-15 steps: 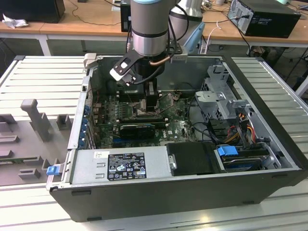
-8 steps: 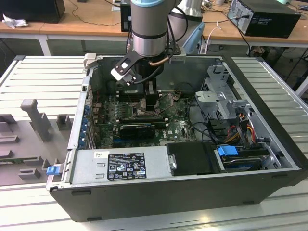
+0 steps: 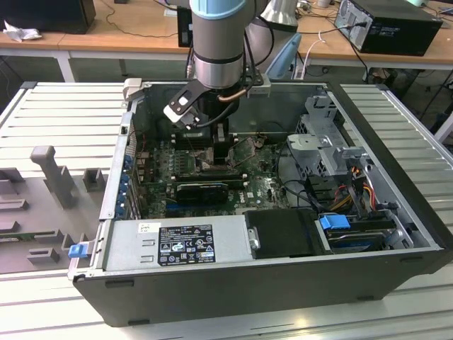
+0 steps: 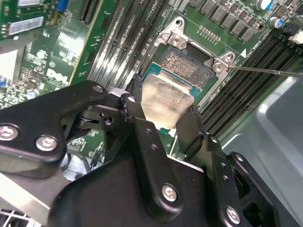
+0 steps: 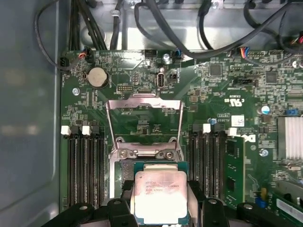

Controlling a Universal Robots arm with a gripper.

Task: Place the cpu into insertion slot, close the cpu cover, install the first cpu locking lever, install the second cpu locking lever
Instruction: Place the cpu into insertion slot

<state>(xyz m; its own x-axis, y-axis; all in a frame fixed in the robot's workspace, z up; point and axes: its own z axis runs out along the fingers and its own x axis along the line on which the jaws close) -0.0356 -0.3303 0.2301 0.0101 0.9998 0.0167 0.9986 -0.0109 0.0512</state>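
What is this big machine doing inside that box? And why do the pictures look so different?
The machine is a robot arm reaching into an open computer case. One picture is taken from off the arm and shows the whole scene. The other two come from cameras riding near the arm's wrist, looking at the green board. At the arm's end is a gripper, like two black fingers. It pinches the cpu, a small silvery square chip, over its slot. Whether the chip touches the slot yet, I cannot tell. The cover, a thin metal frame, is flipped open beside the slot.
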